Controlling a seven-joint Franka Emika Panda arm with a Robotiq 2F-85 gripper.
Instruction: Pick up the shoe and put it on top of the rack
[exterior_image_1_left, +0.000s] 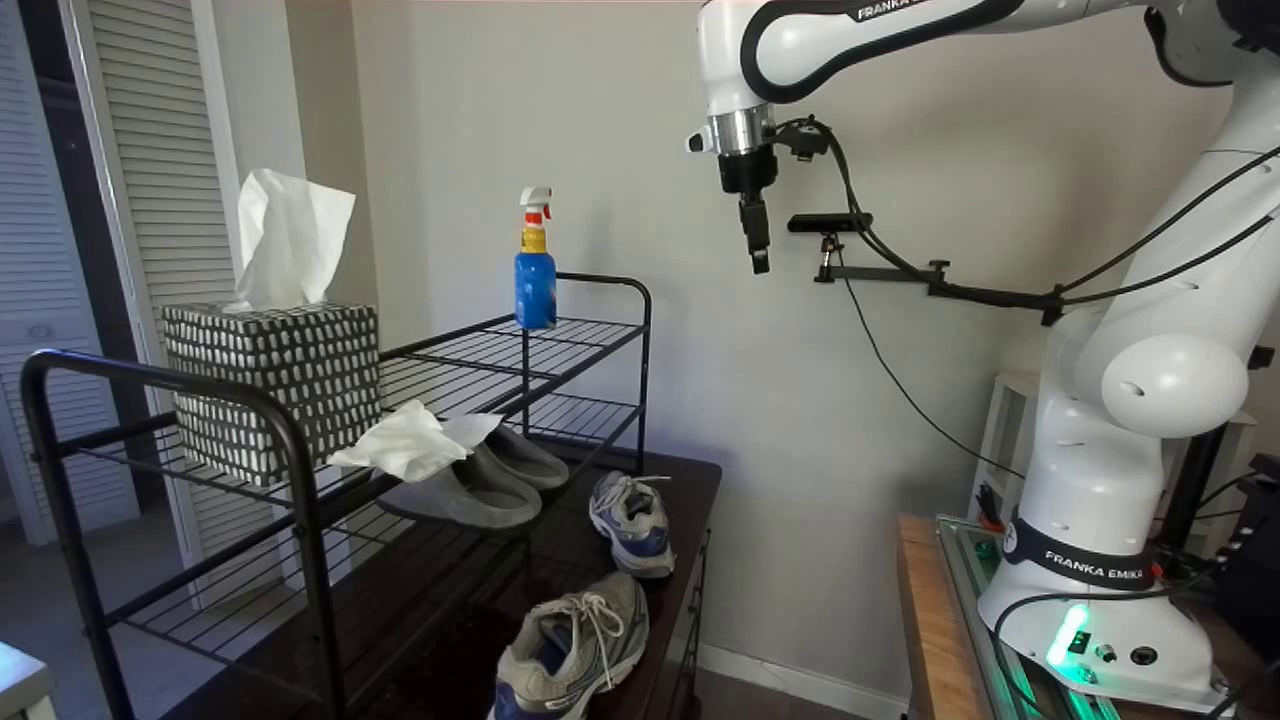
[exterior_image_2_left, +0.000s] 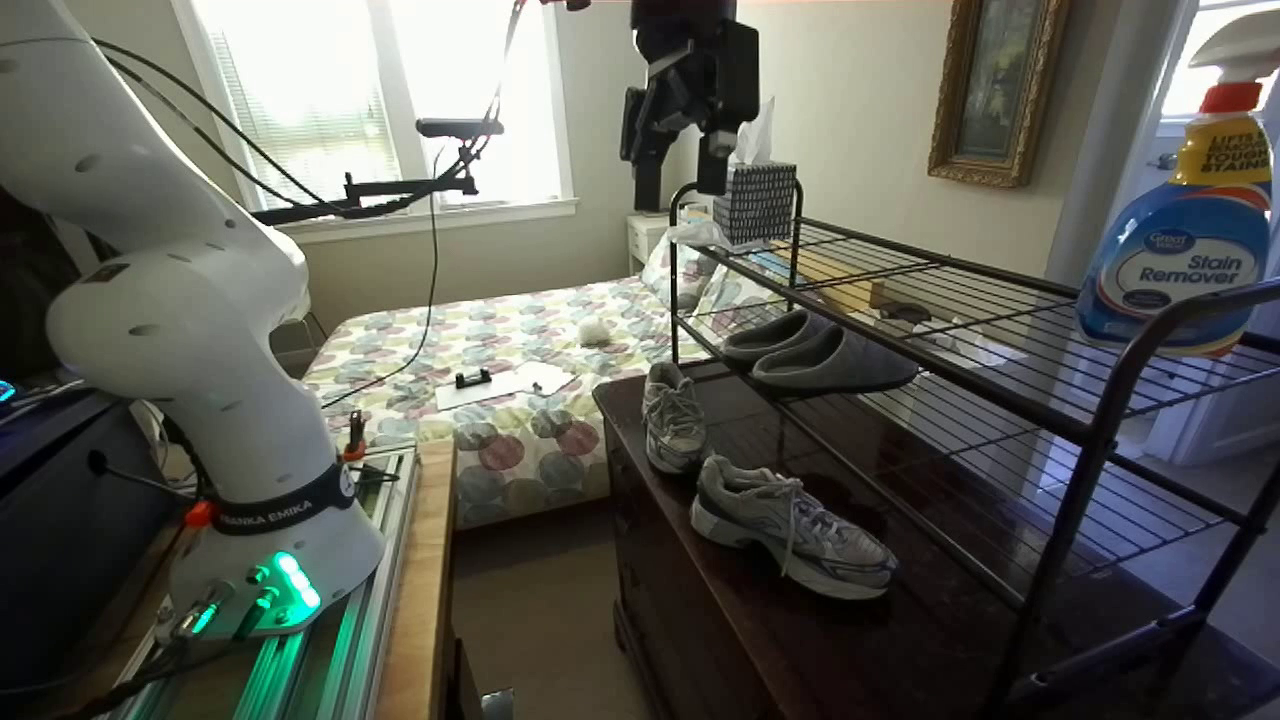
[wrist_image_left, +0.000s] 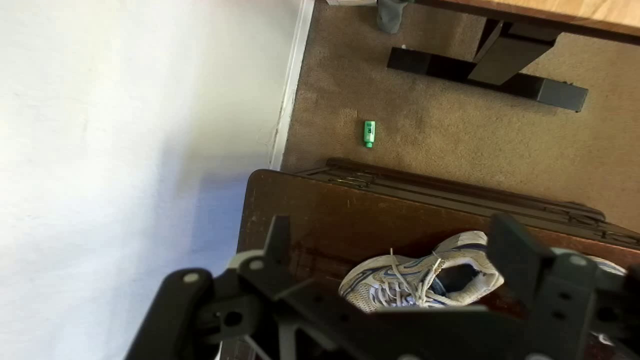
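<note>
hanging spread and unloaded, lift not yet made

tool (exterior_image_2_left: 680, 188) high above the desk (wrist_image_left: 325, 210), fingers (wrist_image_left: 277, 240) well apart, nothing pinched; that width would suit straddling footwear from above.

target: far sneaker (exterior_image_1_left: 632, 525), standing on the desk toward the wall (exterior_image_1_left: 480, 120), right of the rack (exterior_image_1_left: 317, 590) in an exterior view. judgement only: near sneaker (exterior_image_1_left: 585, 640) is much alike and the sentence does not settle which; the wrist view shows the far one in the gap between the fingers, well below.

both rest sole down, so collars and laces face up, probably the handiest parts to grip.

slippers (exterior_image_2_left: 850, 360) sit on the rack's lower shelf; tissue box (exterior_image_1_left: 275, 400) on top at the near end, spray bottle (exterior_image_1_left: 535, 285) on top at the far end. the stretch between box and bottle is thus the likely landing place.

next, probably: lower onto the far sneaker, close across it, raise past the top rail. risk: nudging the bottle over.
</note>
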